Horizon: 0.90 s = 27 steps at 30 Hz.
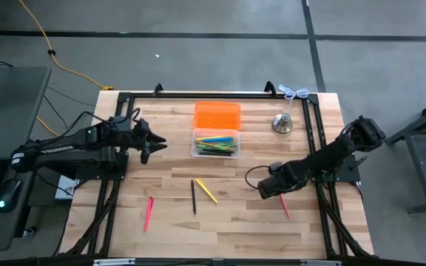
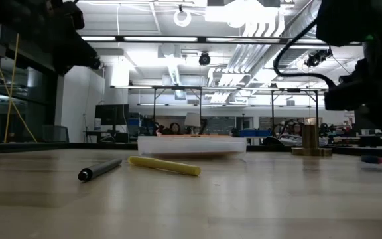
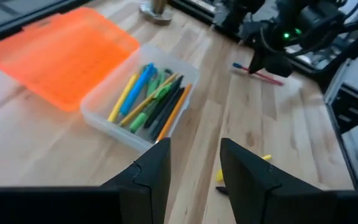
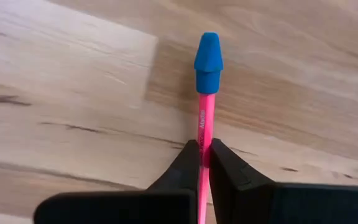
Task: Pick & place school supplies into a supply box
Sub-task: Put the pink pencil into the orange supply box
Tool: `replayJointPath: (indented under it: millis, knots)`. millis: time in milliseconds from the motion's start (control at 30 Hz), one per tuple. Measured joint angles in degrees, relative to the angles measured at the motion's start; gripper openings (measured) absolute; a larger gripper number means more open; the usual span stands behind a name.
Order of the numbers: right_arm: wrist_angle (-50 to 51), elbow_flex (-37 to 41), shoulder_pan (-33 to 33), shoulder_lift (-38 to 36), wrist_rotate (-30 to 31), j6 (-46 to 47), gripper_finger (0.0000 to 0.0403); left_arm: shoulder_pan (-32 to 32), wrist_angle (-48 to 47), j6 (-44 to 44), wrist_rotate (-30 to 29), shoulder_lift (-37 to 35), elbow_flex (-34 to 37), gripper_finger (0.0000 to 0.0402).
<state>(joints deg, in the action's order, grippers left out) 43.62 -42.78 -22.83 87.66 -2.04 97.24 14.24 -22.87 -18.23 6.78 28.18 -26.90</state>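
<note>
The supply box (image 1: 215, 144) is a clear box holding several pens and pencils (image 3: 151, 99), at the table's far middle. My right gripper (image 4: 204, 149) points down at the table's right near part (image 1: 271, 188), shut on a pink pencil (image 4: 205, 118) with a blue eraser cap (image 4: 209, 56). My left gripper (image 3: 194, 168) hovers open left of the box (image 1: 152, 140), with nothing between its fingers. A black pen (image 1: 194, 196), a yellow pen (image 1: 206, 191) and another pink pencil (image 1: 148, 213) lie flat on the table. My right gripper pinches the pink pencil's shaft (image 4: 204, 138) between its two fingers, a little behind the blue eraser cap. The fingers come from above, pointing down, and lie across the pencil. The pencil sits about level just over the wood (image 3: 263, 76); I cannot tell whether it still touches the table.
A bright orange rectangular piece (image 1: 217, 116) lies just beyond the box. A silver bell (image 1: 282, 123) stands at the far right. A black frame (image 1: 313, 140) runs along the table's sides. Bare wood lies between the loose pens and the box.
</note>
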Motion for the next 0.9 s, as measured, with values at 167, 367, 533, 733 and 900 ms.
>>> replayJointPath:
  millis: [167,367,533,733,900]
  knots:
    - [-0.1,-1.8,0.0,-0.1,0.9,-0.2,0.0001,0.0,7.0,-2.3,2.4,-2.0,6.1,0.0168]
    - [0.6,-4.4,0.3,-0.2,0.9,-1.7,0.0001,0.0,12.9,-4.9,3.0,-5.5,11.4,0.0168]
    - [3.1,-8.2,2.3,-0.2,2.3,-6.0,0.0000,0.0,13.9,-6.1,3.2,-8.4,13.7,0.0168]
    - [10.9,-15.8,6.3,-0.2,6.0,-14.0,0.0000,0.0,13.9,-6.7,3.2,-11.2,15.7,0.0168]
    - [16.3,-23.2,10.1,-0.3,9.9,-21.5,0.0000,0.0,14.3,-7.8,3.2,-12.6,17.7,0.0168]
